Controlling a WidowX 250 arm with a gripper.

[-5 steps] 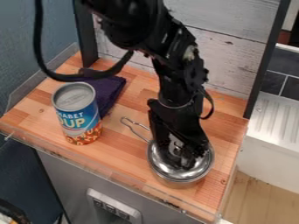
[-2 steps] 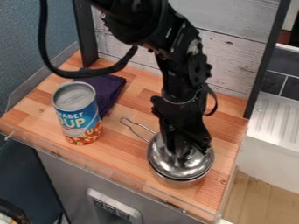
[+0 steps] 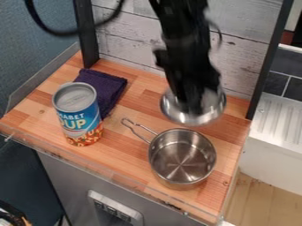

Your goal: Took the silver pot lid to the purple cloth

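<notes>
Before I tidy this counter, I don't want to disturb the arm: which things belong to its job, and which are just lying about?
Part of the job:
silver lid, held up in the gripper
purple cloth, its destination
pot, standing without its lid

Just lying about:
soup can, upright by the cloth

You've got can (image 3: 78, 115) on tabletop (image 3: 140, 103), L side; cloth (image 3: 107, 86) behind & slightly R of it. Pot (image 3: 183, 162) R of both, nr front. Lid (image 3: 177, 111) up in gripper (image 3: 194, 108), beyond pot.
</notes>
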